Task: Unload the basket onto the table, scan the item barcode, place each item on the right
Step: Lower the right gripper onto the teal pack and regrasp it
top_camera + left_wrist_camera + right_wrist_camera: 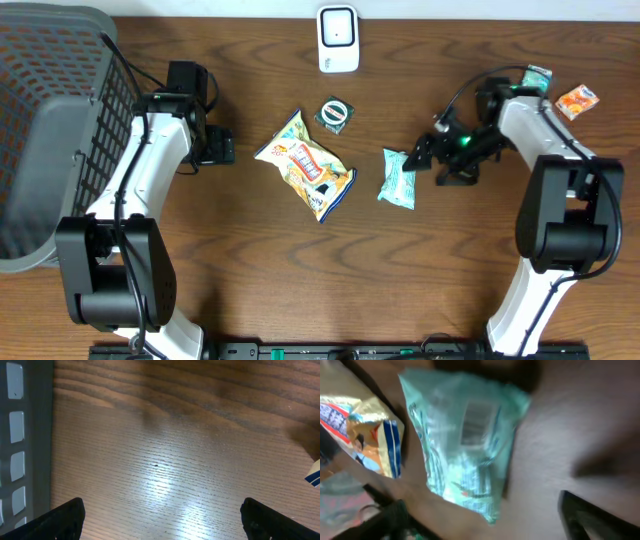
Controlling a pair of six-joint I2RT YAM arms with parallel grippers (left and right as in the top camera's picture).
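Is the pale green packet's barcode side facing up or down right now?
Up, it seems: the pale green packet lies flat on the table, a blurred barcode-like patch showing on its top face.

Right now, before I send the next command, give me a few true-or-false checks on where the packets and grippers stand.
1. The mint-green packet lies on the table with a barcode facing up in the right wrist view. True.
2. The right gripper is clamped on the mint-green packet. False: its jaws stand open and the packet lies free on the table.
3. The left gripper is open with only bare wood between its fingers. True.
4. The yellow snack bag is inside the basket. False: it lies on the table, between the basket and the mint-green packet.
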